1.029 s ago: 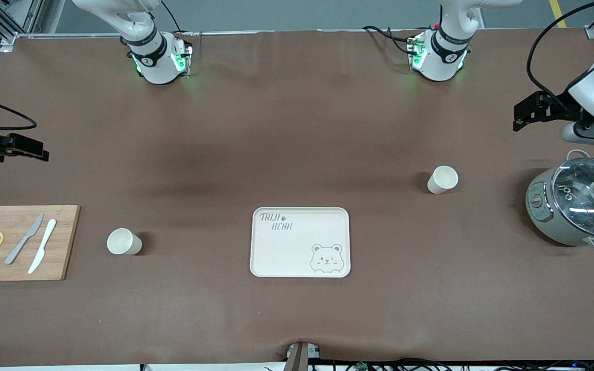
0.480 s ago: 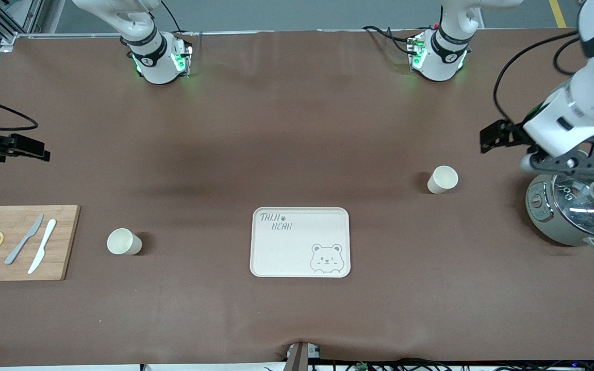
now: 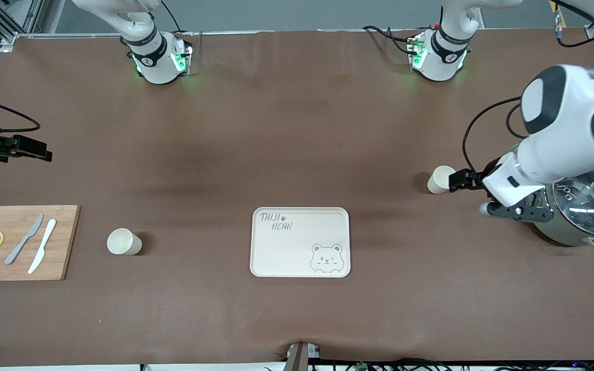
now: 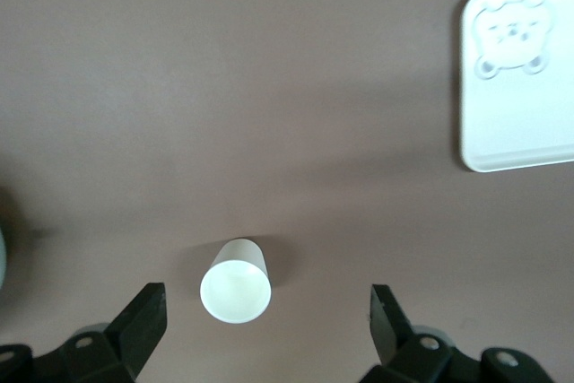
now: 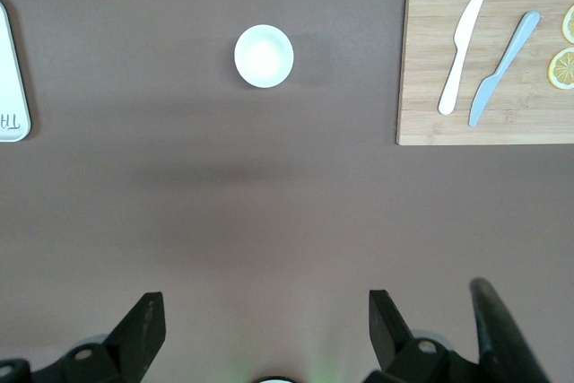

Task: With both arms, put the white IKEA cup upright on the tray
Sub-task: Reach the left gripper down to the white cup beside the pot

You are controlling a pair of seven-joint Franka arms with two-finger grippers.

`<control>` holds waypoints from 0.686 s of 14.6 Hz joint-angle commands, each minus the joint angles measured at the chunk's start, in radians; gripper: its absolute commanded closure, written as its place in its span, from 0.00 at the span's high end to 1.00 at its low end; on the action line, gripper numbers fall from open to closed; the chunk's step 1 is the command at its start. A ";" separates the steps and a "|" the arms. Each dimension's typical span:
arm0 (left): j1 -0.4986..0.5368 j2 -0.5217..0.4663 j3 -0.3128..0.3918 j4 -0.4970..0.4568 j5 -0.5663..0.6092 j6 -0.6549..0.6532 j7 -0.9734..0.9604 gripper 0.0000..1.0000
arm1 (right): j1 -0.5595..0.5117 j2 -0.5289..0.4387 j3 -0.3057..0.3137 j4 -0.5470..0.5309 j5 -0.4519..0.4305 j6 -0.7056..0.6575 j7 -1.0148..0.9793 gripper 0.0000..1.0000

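The left pincer (image 4: 265,316), spread wide, is hovering over a white cup (image 3: 440,180) sitting at the tray's (image 3: 300,242) two o'clock. It should be straddling the rim squarely before closing. The right pincer (image 5: 262,325), also released, is waiting.

We're looking down past the left end effector (image 4: 267,320), its two black fingers (image 4: 143,322) spread wide apart and holding nothing. Between them and a little ahead stands a white cup (image 4: 236,281) on the brown worktop (image 4: 224,87), upright, its open mouth facing us and clear of both fingers. Well apart from the cup lies the tray (image 4: 516,145), only partly in view, its grey bear face (image 4: 511,38) showing near one rounded corner. At the edge of the picture we catch a sliver of something grey (image 4: 3,253), too little to tell what it is.
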 commanded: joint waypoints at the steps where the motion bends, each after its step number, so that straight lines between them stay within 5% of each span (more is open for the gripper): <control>1: 0.024 -0.087 -0.008 -0.173 0.024 0.127 0.037 1.00 | -0.006 -0.008 0.008 -0.013 0.004 0.006 0.018 1.00; 10: 0.069 -0.170 -0.008 -0.570 0.024 0.526 0.141 1.00 | -0.004 -0.008 0.008 -0.015 0.004 0.006 0.018 1.00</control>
